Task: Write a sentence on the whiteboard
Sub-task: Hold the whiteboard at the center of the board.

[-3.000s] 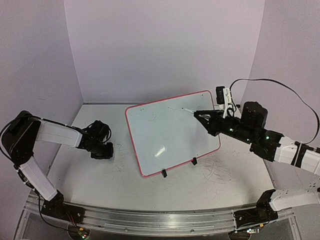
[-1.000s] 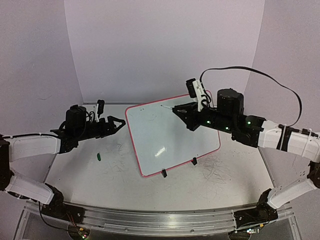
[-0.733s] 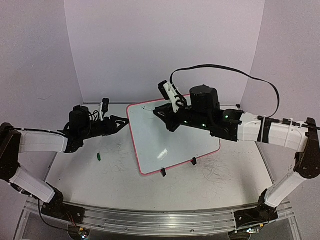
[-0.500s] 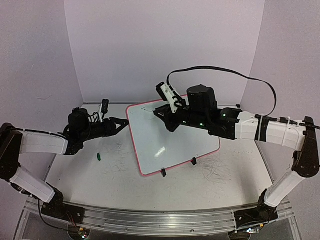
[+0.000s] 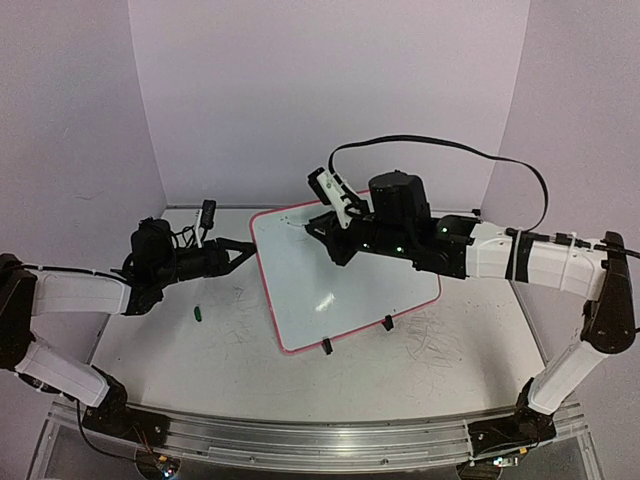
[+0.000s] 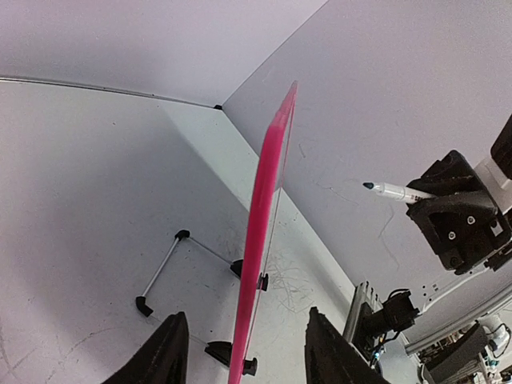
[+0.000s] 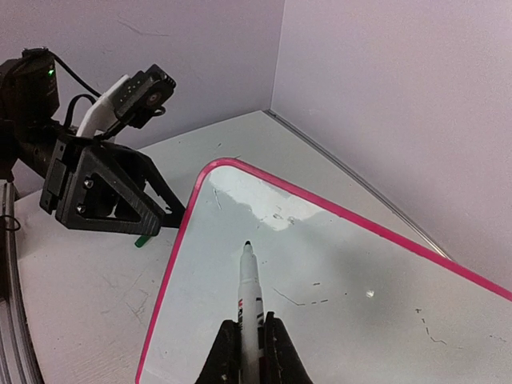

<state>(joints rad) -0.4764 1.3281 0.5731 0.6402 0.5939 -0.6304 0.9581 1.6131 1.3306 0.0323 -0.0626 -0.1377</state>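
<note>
The whiteboard (image 5: 350, 285), glossy white with a pink-red frame, stands tilted on two black clip feet (image 5: 327, 346). It carries only faint grey marks; no green sentence shows. My right gripper (image 5: 326, 233) is shut on a white marker (image 7: 250, 292), uncapped, whose dark tip hovers at the board's upper left corner. The right wrist view shows the board (image 7: 344, 320) under the marker and the gripper (image 7: 244, 346). My left gripper (image 5: 243, 250) is open at the board's left edge. In the left wrist view the pink frame (image 6: 268, 216) runs edge-on between its jaws (image 6: 244, 360).
A small green marker cap (image 5: 198, 313) lies on the scribbled tabletop left of the board, also in the right wrist view (image 7: 142, 241). The board's wire stand (image 6: 164, 268) sits behind it. Purple walls close the back and sides.
My right gripper has carried the marker leftward across the board to its upper left corner. My left arm has risen from the table and come to the board's left edge.
</note>
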